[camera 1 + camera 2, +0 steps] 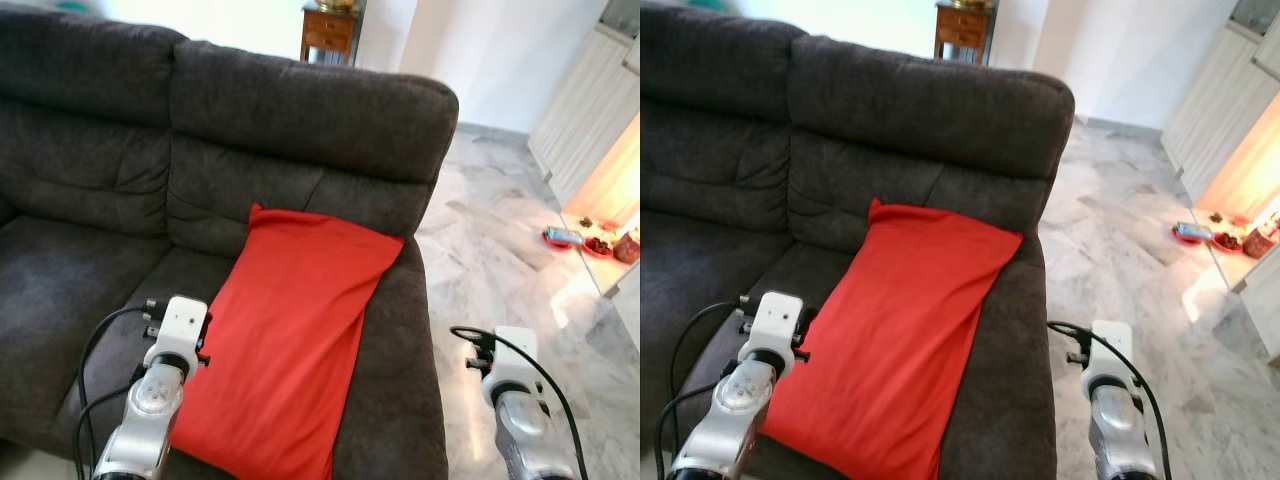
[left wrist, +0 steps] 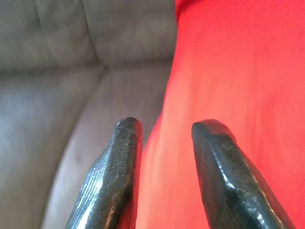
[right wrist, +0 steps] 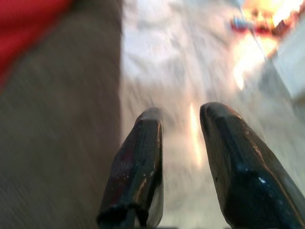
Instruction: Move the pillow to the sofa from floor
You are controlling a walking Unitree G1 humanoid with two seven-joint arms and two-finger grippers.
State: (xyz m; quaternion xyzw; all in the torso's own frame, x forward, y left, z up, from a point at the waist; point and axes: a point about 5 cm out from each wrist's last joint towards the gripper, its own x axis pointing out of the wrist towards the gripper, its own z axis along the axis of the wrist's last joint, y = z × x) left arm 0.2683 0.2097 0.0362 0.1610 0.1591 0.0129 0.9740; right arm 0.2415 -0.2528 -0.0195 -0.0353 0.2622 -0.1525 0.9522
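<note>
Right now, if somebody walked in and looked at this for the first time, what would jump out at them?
The bright red pillow would catch the eye first: it lies on the right-hand seat of the dark grey sofa, its top edge leaning against the backrest. Next come the robot's two grippers, both open and holding nothing: the left gripper at the pillow's left edge, the right gripper over the marble floor beside the sofa.

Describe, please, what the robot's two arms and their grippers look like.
Both arms are silver metal with white box-shaped wrist blocks and looping black cables. The left gripper and right gripper each have two long, glossy black fingers with rounded tips, slightly scuffed.
</note>
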